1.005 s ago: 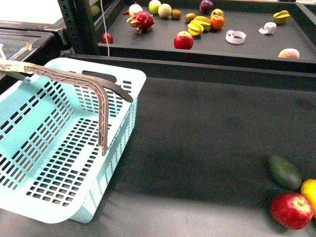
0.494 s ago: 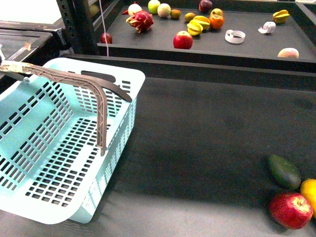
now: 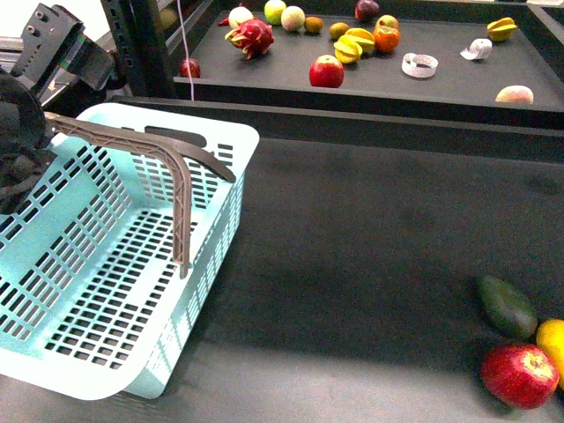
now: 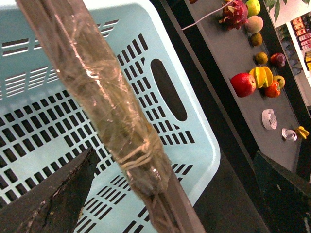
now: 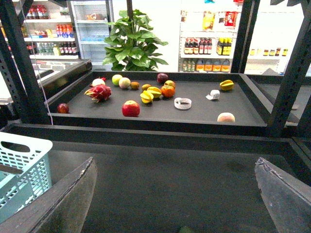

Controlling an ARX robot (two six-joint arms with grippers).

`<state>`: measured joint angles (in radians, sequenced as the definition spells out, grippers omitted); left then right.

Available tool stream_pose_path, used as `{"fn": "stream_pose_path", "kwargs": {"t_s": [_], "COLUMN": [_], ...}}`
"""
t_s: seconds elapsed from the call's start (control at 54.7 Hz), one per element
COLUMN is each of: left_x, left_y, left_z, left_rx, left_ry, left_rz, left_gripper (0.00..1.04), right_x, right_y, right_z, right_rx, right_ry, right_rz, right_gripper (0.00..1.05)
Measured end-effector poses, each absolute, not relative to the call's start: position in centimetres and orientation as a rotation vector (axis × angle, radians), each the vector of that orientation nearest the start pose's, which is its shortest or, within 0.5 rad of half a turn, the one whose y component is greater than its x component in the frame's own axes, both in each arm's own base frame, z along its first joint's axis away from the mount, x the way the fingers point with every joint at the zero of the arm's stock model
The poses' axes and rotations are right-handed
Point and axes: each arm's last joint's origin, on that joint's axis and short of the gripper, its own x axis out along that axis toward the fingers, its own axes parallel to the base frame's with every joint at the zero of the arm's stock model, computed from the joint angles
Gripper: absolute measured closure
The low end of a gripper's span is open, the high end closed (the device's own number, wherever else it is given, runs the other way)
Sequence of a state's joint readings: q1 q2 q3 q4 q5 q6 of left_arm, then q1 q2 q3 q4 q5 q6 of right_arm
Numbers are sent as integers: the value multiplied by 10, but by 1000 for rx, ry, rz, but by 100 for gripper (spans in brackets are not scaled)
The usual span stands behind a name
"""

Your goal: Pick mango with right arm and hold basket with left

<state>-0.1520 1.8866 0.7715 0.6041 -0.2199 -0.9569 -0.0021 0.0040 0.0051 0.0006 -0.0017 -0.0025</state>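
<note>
**Q:** Mango, position?

**A:** Mango (image 3: 553, 345) at the near right corner of the tabletop (image 3: 370, 247), cut by the front view's edge. Just beside the red apple (image 3: 520, 375), apparently touching it. Dark green fruit (image 3: 508, 307) sits just behind the pair.

**Q:** Long axis, pointing which way?

**A:** Cannot tell, since only a yellow sliver shows. (The green fruit runs far-left to near-right, which says nothing of the mango.)

**Q:** Right hand?

**A:** Right hand (image 5: 175, 162) released, fingers wide, nothing between them. Its camera looks across the tabletop toward the back shelf (image 5: 194, 116). The mango is absent from that view, and the hand is absent from the front view. Judged: the fruit lies below and short of where the hand aims, so the hand must tip down before closing. The right arm is the nearer one, as the mango sits on its side, well apart from the basket (image 3: 115, 111).

**Q:** Left?

**A:** Left arm (image 3: 55, 51) at the tabletop's far left corner, over the basket. Left hand (image 4: 175, 155) released, fingers straddling the taped handle (image 4: 121, 126), not clenched on it.
</note>
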Motion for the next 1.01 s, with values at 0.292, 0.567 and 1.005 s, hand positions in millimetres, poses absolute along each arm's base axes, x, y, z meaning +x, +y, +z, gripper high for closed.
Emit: {"fn": "stream_pose_path", "kwargs": {"t_s": [0.292, 0.567, 1.005], "left_x": [360, 361, 324], "left_y": [-52, -61, -110], "left_z": [104, 100, 136], "left_rx": [-868, -878, -805], "left_ry": [444, 459, 446], "left_rz": [326, 317, -67], "left_gripper": [25, 79, 98], "right_x": [98, 98, 98], "right_y": [0, 0, 0], "right_z": [165, 165, 165], "right_rx": [-2, -2, -2], "right_ry": [-2, -2, -2], "right_rz": [-1, -1, -1], "right_gripper": [8, 8, 8]}}
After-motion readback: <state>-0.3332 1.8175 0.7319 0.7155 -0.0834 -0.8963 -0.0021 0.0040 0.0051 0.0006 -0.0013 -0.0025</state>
